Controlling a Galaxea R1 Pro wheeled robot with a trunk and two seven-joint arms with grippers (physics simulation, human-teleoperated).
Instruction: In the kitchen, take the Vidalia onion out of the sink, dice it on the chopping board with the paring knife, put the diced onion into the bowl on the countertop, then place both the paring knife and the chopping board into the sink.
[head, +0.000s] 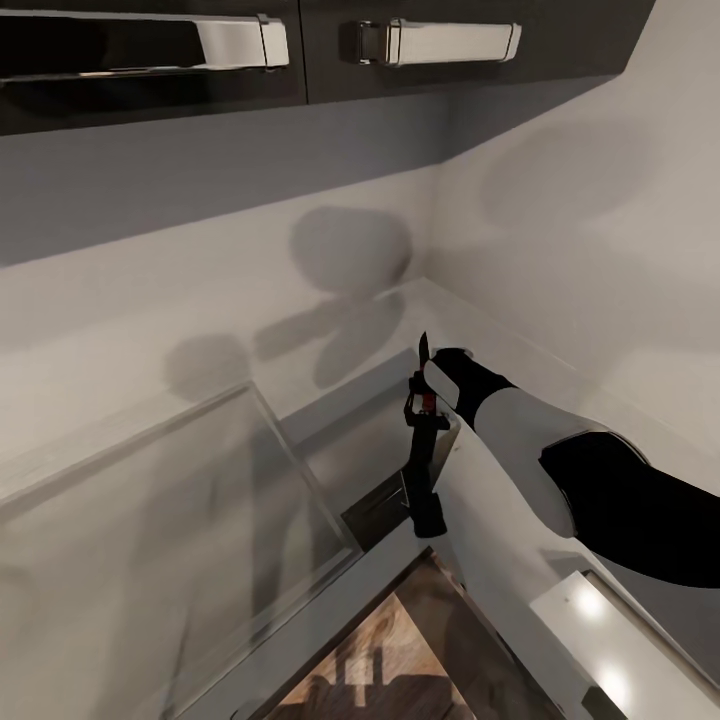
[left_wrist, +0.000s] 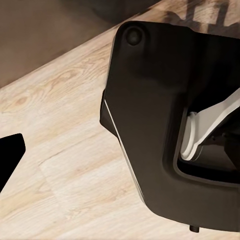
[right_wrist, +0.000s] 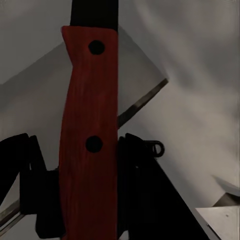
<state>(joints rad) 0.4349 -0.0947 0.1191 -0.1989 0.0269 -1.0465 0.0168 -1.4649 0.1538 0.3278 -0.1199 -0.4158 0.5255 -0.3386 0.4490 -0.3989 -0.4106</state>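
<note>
My right gripper is shut on the paring knife and holds it upright over the grey countertop near the wall corner. The dark pointed blade sticks up above the fingers. In the right wrist view, the reddish handle with two dark rivets sits clamped between the black fingers of the right gripper. A pale grey rectangular panel with a raised rim lies to the left of the knife; I cannot tell whether it is part of the sink. The onion, chopping board and bowl are out of view.
Dark upper cabinets with chrome handles hang above white walls that meet in a corner. Wooden floor shows at the lower edge. The left wrist view has light wood floor, the robot's black base and a black wedge at the edge.
</note>
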